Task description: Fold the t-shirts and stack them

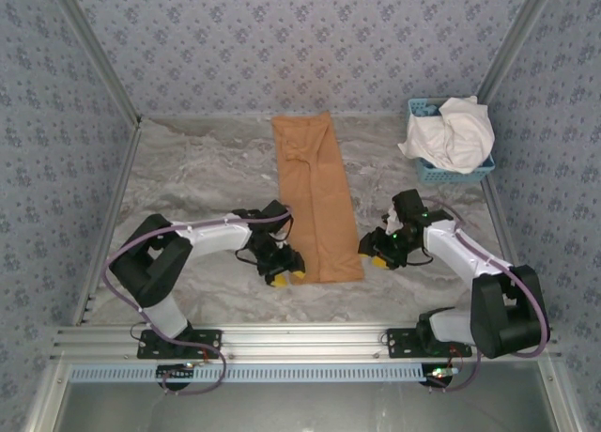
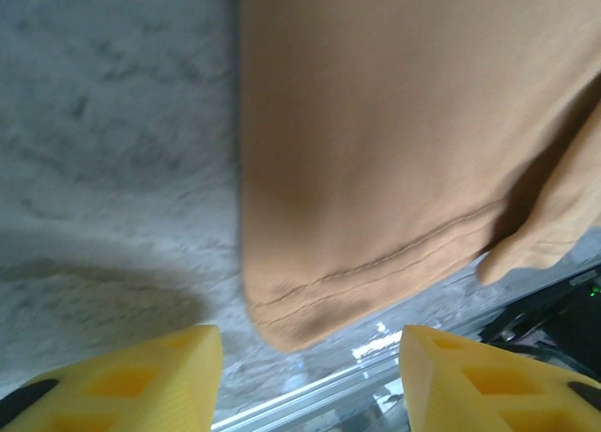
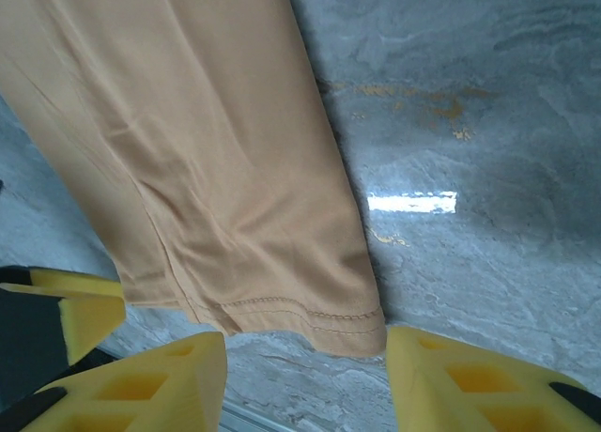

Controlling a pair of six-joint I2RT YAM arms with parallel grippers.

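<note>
Tan-orange t-shirt (image 1: 315, 197): long folded strip, mid-surface (image 1: 188, 178). Left hand (image 1: 289, 278) at its 7 o'clock, right hand (image 1: 376, 255) at 5 o'clock; both parted, empty.

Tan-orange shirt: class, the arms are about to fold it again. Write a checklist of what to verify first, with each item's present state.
1. Tan-orange shirt lies flat on the table as a long strip: ok.
2. Left hand open and empty by the near left corner: ok.
3. Right hand open and empty by the near right corner: ok.
4. Near hem inside either hand's grasp: not ok, it lies just ahead of both.
5. White shirt out of the way, heaped on the blue basket: ok.
6. Which face of the folded strip is up: cannot tell.
</note>
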